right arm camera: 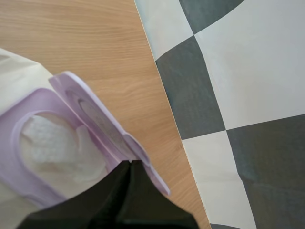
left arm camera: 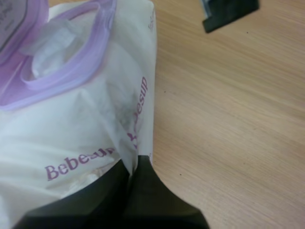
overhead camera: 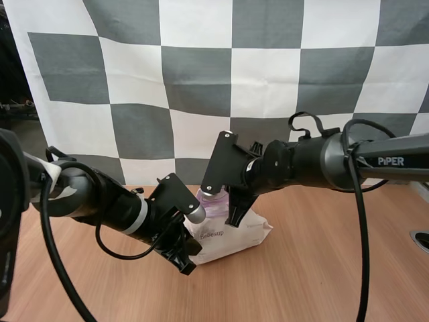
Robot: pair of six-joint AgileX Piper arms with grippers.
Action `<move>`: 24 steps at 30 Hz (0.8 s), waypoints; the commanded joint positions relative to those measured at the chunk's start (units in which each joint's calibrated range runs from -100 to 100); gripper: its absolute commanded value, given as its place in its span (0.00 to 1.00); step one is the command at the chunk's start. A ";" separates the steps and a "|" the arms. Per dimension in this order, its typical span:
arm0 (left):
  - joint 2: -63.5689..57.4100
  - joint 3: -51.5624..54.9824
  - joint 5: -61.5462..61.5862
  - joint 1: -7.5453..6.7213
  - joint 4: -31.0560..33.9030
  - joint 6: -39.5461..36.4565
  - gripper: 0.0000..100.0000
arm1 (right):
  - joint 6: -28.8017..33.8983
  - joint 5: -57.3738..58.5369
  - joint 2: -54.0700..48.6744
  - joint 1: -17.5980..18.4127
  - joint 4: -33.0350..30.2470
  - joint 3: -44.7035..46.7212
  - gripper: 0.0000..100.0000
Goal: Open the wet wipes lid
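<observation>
A white pack of wet wipes [overhead camera: 236, 235] lies on the wooden table [overhead camera: 322, 268], its print reading Bebesup. My left gripper [overhead camera: 190, 260] is shut on the pack's near edge; the left wrist view shows the tips pinching the white film [left arm camera: 71, 138] by the lettering, at my left gripper [left arm camera: 132, 164]. My right gripper [overhead camera: 232, 215] is over the pack's top. In the right wrist view my right gripper [right arm camera: 129, 164] is shut on nothing, its tips against the purple lid [right arm camera: 95, 114], which stands swung up off its purple frame [right arm camera: 14, 143]. A white wipe [right arm camera: 47, 143] shows in the opening.
Bare wood stretches in front of and to the right of the pack. A dark part of the other arm's gripper [left arm camera: 228, 14] is beyond the pack in the left wrist view. A round fitting [overhead camera: 421, 240] sits at the table's right edge.
</observation>
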 commanded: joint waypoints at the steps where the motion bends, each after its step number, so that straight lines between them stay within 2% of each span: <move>1: -0.31 -0.08 0.03 0.04 0.64 0.03 0.00 | 0.00 0.11 1.74 0.04 0.05 -1.48 0.00; 14: -3.28 -0.08 0.20 0.04 2.33 -0.17 0.00 | 0.00 -0.25 13.90 0.04 0.05 -11.62 0.00; 24: -3.28 -0.08 -1.66 0.04 4.63 -0.52 0.00 | 0.00 -3.59 19.35 0.04 0.05 -13.13 0.00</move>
